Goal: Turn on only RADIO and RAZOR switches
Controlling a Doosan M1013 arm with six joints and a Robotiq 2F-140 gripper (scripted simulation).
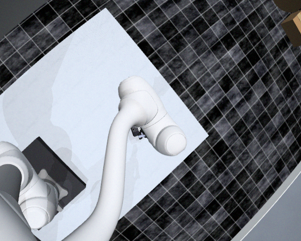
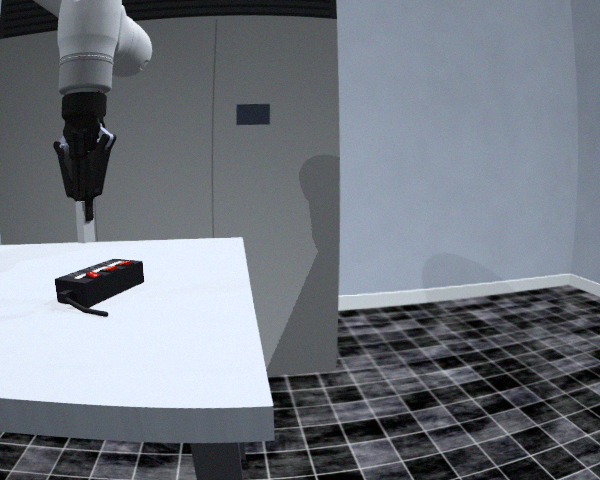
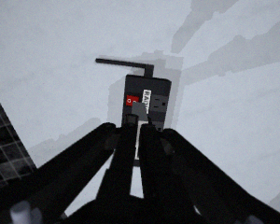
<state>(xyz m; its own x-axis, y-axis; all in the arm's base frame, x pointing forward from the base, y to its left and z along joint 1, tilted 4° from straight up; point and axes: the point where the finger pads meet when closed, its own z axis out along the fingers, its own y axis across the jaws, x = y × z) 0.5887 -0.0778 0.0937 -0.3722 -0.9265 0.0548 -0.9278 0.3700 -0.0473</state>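
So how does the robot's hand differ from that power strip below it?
The hand hangs upright in the air above the table; the power strip lies flat on it. The hand tapers to pale tips pressed together, holding nothing; the strip is a squat box with a cord at one end. The strip carries red switches; the hand has none. Both are mostly black.

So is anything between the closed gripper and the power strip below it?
No. In the exterior view the gripper, shut on nothing, hangs above the power strip with only open air and the tabletop behind showing in the gap.

The power strip (image 2: pixel 99 281) lies flat on the table (image 2: pixel 186 330), directly beneath the raised tool (image 2: pixel 85 219).
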